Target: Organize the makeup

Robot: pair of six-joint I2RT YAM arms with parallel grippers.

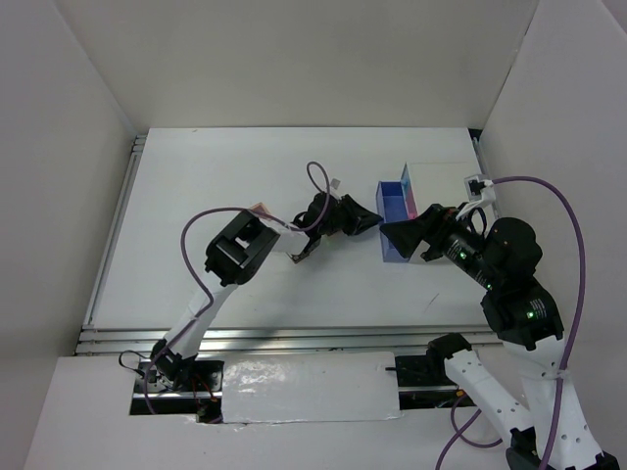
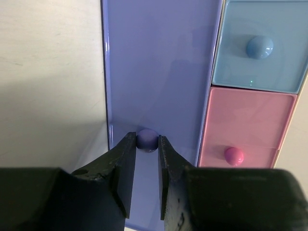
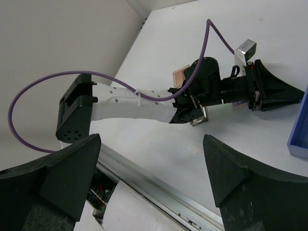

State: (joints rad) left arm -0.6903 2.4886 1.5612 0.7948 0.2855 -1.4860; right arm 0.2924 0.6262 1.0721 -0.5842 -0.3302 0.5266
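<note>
Open drawer [image 2: 159, 72]: violet-blue, plain
Its knob [image 2: 147, 139]: violet
Top drawer [image 2: 269, 67]: pale blue, blue knob [image 2: 260, 46]
Other top drawer [image 2: 245, 120]: pink, magenta knob [image 2: 234, 155]
Your cables [image 1: 529, 178]: purple

Bright and even throughout, lit softly from overhead. In the top view, washed-out white across the table [image 1: 245, 166] and the walls [image 1: 294, 59], with only faint grey shadows and a slight bowing of straight edges toward the corners. In the left wrist view, a glossy sheen on the purple drawer front [image 2: 159, 62] and a dull highlight on the purple knob [image 2: 147, 139]; near-black and soft-edged along the bottom on the left gripper's fingers [image 2: 122, 178], pinched on that knob. In the right wrist view, crisp at mid-distance, blurred and underexposed in the lower corners on the right gripper's wide-spread fingers [image 3: 72, 168].
</note>
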